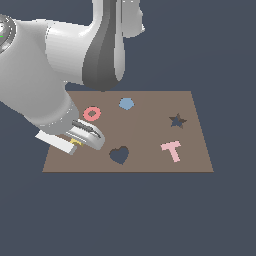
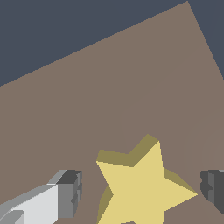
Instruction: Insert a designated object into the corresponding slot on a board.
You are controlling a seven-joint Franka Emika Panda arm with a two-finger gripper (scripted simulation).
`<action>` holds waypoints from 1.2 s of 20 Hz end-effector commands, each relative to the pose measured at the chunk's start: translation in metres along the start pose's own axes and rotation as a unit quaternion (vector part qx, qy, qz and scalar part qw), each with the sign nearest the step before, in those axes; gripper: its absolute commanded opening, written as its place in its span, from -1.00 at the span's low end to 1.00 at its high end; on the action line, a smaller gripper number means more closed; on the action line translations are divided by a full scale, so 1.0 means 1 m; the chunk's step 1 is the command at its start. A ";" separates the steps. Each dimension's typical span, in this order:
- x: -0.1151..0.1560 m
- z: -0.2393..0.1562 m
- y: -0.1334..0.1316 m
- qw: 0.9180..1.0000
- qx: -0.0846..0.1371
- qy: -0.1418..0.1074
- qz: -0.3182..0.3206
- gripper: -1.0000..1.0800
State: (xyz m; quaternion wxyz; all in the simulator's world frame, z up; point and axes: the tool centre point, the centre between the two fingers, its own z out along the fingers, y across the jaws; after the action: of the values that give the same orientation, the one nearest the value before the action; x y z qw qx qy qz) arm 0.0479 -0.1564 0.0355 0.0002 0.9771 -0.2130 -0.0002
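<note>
Gripper (image 2: 140,192) low over the near corner of the board (image 1: 150,130) on the exterior view's left, and your wrist view shows it spread wide, one fingertip (image 2: 68,192) on each side of the yellow star (image 2: 140,188) with clear gaps to both, so nothing is held yet. You're at the very start: the star lies flat on the board between the fingers, only a yellow sliver of it (image 1: 76,142) showing under the hand in the exterior view, and the grasp, the lift, the carry and the insertion all remain. Your target, the star-shaped slot (image 1: 177,120), sits well apart, toward the board's far side on the exterior view's right. Look at the route: the heart-shaped cutout (image 1: 119,155) lies near the gripper along the near edge, the pink ring (image 1: 92,114) just beyond it, the blue hexagon (image 1: 126,104) further back, and the pink T (image 1: 172,150) just in front of the slot. By my read, the middle of the board is open, so a lifted carry across should pass freely. You're close to the board's corner here, so mind the edge as you close, and the points will need lining up before the drop.
</note>
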 end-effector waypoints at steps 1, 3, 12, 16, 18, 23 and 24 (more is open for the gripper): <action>0.000 0.005 0.000 1.000 0.000 0.000 0.000 0.92; 0.000 0.006 0.000 1.000 0.000 0.000 0.000 -1.00; 0.000 0.006 0.000 1.000 0.000 0.000 0.000 -1.00; 0.000 0.005 0.000 1.000 0.000 0.000 0.001 -1.00; -0.002 0.005 -0.001 1.000 0.000 0.000 0.004 -1.00; -0.011 0.004 -0.002 1.000 0.000 0.000 0.022 -1.00; -0.014 0.004 -0.003 1.000 0.000 0.000 0.028 -1.00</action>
State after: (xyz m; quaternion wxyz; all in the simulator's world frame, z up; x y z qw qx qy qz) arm 0.0392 -0.1504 0.0308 0.0001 0.9724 -0.2335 0.0001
